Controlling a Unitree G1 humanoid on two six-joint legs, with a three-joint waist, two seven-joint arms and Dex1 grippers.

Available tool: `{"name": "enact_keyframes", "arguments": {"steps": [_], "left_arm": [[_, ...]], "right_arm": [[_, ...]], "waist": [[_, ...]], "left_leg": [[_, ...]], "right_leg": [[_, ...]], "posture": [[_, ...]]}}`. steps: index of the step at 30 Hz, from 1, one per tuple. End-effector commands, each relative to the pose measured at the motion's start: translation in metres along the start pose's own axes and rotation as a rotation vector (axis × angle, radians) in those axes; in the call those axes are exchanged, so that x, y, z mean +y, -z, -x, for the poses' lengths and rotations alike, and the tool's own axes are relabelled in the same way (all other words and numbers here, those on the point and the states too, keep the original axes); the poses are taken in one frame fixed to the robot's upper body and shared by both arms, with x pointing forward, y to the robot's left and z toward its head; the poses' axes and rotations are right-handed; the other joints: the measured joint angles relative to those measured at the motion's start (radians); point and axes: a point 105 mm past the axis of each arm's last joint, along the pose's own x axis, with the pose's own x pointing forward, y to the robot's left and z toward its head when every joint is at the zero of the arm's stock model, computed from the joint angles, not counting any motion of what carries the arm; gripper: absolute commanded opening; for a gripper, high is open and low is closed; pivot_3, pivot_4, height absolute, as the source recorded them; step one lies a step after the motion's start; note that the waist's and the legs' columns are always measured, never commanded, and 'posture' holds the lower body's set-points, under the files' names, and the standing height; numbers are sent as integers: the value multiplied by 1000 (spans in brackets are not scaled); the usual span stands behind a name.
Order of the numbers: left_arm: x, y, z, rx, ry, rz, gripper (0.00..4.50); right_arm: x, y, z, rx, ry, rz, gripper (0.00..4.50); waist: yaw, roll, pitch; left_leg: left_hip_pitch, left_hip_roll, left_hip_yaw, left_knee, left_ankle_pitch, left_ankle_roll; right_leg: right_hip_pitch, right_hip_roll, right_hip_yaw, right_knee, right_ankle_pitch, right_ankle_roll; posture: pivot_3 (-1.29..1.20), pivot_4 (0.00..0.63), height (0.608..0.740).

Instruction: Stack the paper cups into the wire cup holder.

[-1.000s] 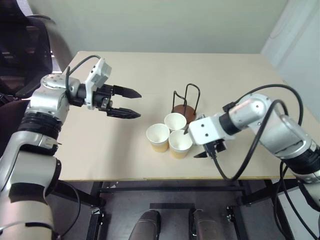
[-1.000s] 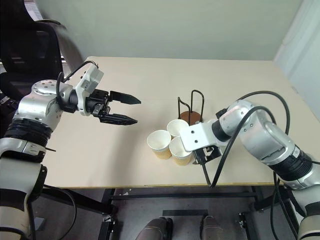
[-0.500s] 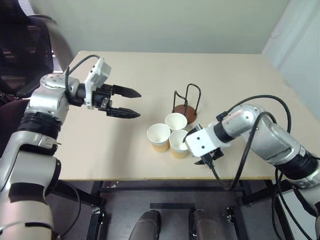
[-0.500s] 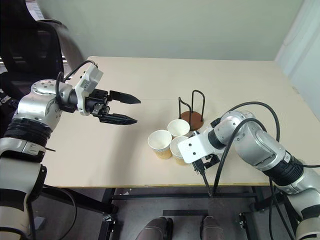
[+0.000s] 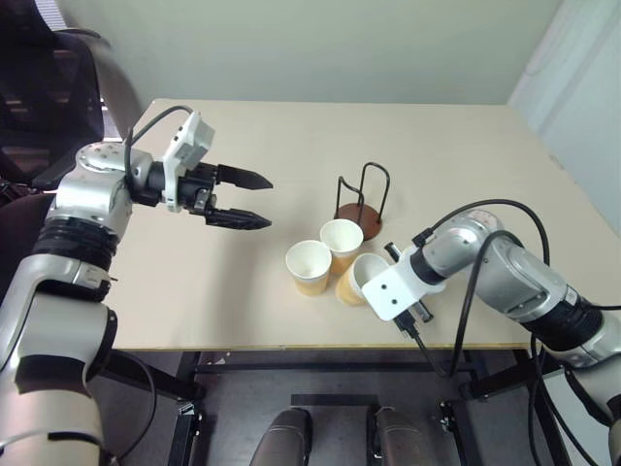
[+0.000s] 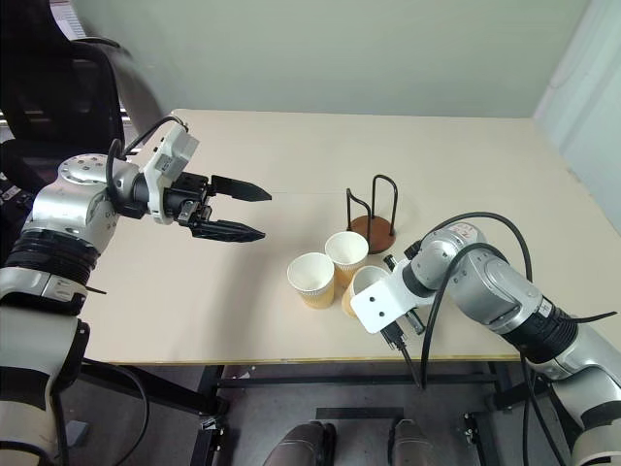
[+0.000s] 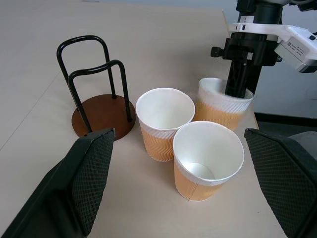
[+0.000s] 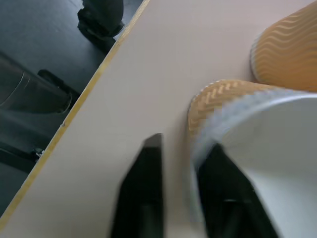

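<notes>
Three paper cups stand close together near the table's front. Two are upright [image 5: 309, 267] [image 5: 341, 239]. The third paper cup [image 5: 355, 280] leans toward my right arm. My right gripper [image 8: 184, 146] is shut on its rim, one finger inside the cup and one outside; the left wrist view shows the black fingers [image 7: 237, 82] dipping into it. The wire cup holder [image 5: 361, 205] stands empty just behind the cups, brown disc base with black loops. My left gripper [image 5: 267, 202] hovers open above the table, left of the cups, pointing at them.
A black office chair [image 5: 49, 87] sits past the table's far left corner. The table's front edge [image 5: 291, 347] runs close below the cups. My right arm's black cable [image 5: 456, 335] loops down over that edge.
My right gripper sank onto the nearest cup and shut on its rim. That cup stood upright before and now tips toward the right arm. The left arm kept still.
</notes>
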Motion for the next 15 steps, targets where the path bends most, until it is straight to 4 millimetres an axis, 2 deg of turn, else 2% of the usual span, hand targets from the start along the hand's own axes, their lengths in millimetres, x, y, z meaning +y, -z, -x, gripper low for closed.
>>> {"name": "enact_keyframes", "arguments": {"steps": [1,6,11,15], "left_arm": [[-2,-14,8,-15,7,-55,4500],[-1,-14,9,-14,2,-53,4500],[8,-18,23,-32,-69,-67,4500],[18,-32,38,-83,-142,-35,4500]], "right_arm": [[0,4,11,26,8,26,31],[7,18,27,64,-10,14,31],[-3,51,72,183,80,-67,31],[-20,72,108,263,203,-120,31]], "waist": [[0,0,0],[2,0,0],[2,0,0],[1,-1,0]], "left_leg": [[0,0,0,0,0,0],[0,0,0,0,0,0],[0,-1,0,0,0,0],[0,0,-1,-1,0,0]], "right_leg": [[0,0,0,0,0,0],[2,0,0,-1,0,0],[1,0,1,-2,0,0],[1,0,1,-1,0,0]], "posture": [[0,150,740],[0,150,740],[0,150,740],[0,150,740]]}}
